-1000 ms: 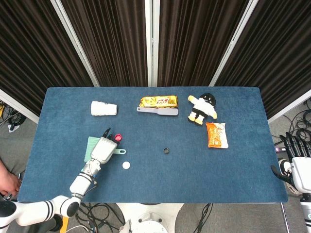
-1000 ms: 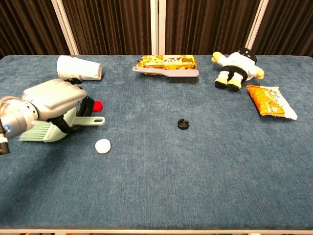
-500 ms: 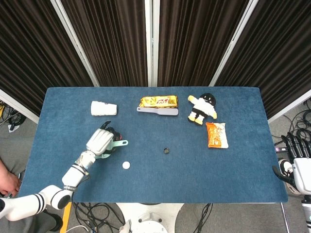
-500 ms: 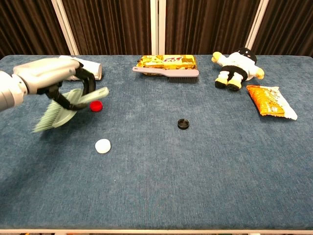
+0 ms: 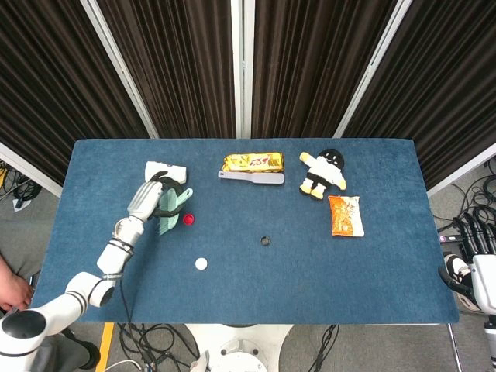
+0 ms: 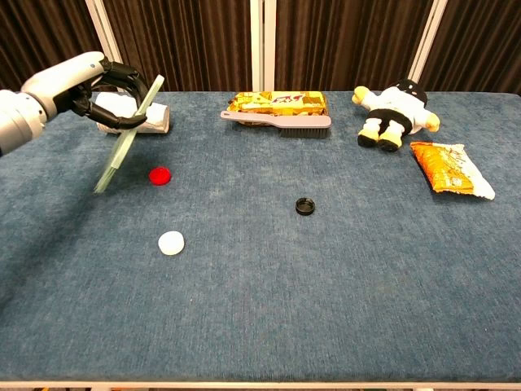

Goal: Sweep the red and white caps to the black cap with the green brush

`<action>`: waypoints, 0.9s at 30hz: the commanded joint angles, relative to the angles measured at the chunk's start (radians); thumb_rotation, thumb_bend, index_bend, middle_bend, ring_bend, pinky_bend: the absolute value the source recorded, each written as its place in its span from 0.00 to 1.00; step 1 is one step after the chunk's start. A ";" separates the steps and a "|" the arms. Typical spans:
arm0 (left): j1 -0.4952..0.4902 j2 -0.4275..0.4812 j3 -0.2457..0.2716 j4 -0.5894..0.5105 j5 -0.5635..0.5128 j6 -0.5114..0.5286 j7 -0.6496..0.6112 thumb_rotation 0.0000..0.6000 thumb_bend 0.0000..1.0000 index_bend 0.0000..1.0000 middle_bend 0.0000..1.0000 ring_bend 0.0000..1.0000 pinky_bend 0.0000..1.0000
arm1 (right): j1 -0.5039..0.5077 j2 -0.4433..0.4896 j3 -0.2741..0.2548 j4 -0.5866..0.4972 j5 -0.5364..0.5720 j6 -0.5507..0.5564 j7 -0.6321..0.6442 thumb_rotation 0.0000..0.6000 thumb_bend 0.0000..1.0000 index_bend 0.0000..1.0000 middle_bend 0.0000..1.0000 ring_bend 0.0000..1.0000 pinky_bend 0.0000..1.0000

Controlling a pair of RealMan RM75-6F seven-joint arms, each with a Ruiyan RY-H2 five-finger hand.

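Chest view: left hand (image 6: 85, 85) fingers grip green brush (image 6: 126, 138); right hand (image 5: 473, 260) cropped, unclear.

white paper cup (image 5: 166, 172) on its side, far left of blue tabletop (image 6: 342, 293) | yellow snack bar (image 6: 278, 102) at the back — grey brush (image 6: 277, 120) just in front of it | plush doll (image 6: 394, 112) lying far right — orange snack bag (image 6: 450, 169) near it
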State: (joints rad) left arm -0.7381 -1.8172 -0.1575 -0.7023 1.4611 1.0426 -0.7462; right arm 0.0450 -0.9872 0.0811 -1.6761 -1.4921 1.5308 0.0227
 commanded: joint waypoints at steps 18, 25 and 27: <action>-0.114 -0.198 0.045 0.143 0.090 0.059 -0.173 1.00 0.45 0.52 0.55 0.30 0.12 | -0.013 0.007 0.000 -0.007 0.006 0.008 -0.002 1.00 0.16 0.00 0.01 0.00 0.00; -0.175 -0.194 0.062 0.047 0.122 0.029 -0.146 1.00 0.45 0.52 0.55 0.30 0.12 | -0.024 0.006 -0.001 0.003 0.007 0.019 0.013 1.00 0.16 0.00 0.01 0.00 0.00; -0.191 -0.190 0.066 0.019 0.131 0.022 -0.139 1.00 0.45 0.52 0.55 0.30 0.12 | -0.026 0.006 -0.002 0.005 0.006 0.022 0.017 1.00 0.16 0.00 0.01 0.00 0.00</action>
State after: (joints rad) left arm -0.9125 -2.0114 -0.0974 -0.6621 1.5811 1.0740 -0.8937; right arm 0.0191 -0.9812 0.0796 -1.6713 -1.4855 1.5527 0.0399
